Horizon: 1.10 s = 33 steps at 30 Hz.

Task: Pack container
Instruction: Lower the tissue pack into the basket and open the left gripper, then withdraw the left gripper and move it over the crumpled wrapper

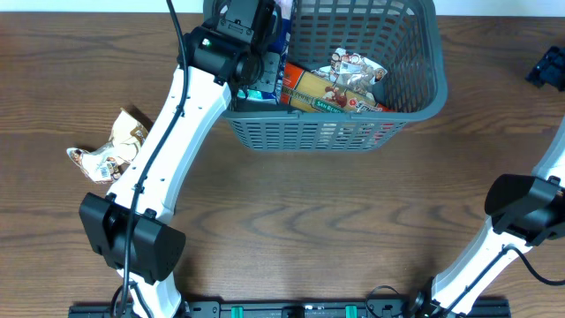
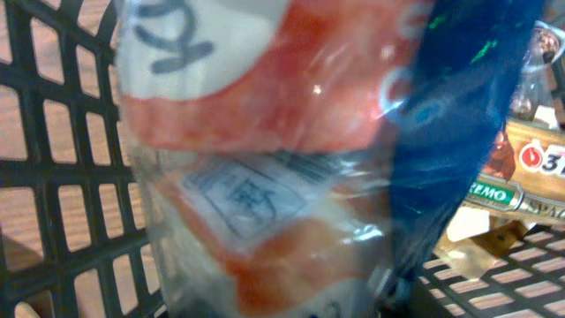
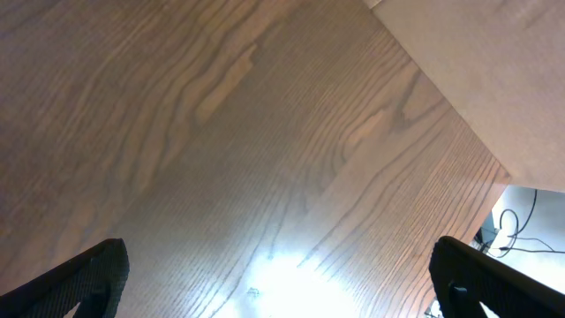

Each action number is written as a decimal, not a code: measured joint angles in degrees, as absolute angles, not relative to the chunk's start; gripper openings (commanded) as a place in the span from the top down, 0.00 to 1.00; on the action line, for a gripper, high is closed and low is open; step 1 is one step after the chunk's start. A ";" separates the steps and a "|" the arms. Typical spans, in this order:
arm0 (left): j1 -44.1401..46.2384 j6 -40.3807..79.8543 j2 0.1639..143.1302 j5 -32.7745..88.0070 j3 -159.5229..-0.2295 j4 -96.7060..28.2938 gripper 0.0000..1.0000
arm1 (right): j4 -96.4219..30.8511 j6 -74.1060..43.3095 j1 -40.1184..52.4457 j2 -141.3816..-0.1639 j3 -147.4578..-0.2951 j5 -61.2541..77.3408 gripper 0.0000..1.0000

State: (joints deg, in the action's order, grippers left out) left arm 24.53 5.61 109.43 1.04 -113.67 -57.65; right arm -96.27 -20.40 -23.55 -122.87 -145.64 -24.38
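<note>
Basket (image 1: 424,97) is holding packets (image 1: 335,88); left pincer (image 1: 265,49) is hanging inside, its grip hidden behind a red-and-blue packet (image 2: 265,132); right pincer (image 3: 282,287) is gaping.

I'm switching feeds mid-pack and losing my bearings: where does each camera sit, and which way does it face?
Overhead: above the table, looking straight down; left arm, right arm, the container, a loose packet.
Left wrist: at the container, facing in, close on a red-and-blue packet; no jaws visible.
Right wrist: aimed down at bare table wood; its jaws wide apart at the bottom corners.
Shared: overhead and left wrist both show the container's lattice wall.
</note>
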 measured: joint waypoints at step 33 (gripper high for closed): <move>13.26 5.26 108.14 -7.62 -137.80 -60.01 0.01 | -96.27 -20.40 -23.55 -122.87 -145.64 -24.40 0.01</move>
State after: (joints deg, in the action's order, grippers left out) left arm 13.26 5.26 108.14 -7.62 -137.80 -60.01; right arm -96.27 -20.40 -23.55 -122.87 -145.64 -24.40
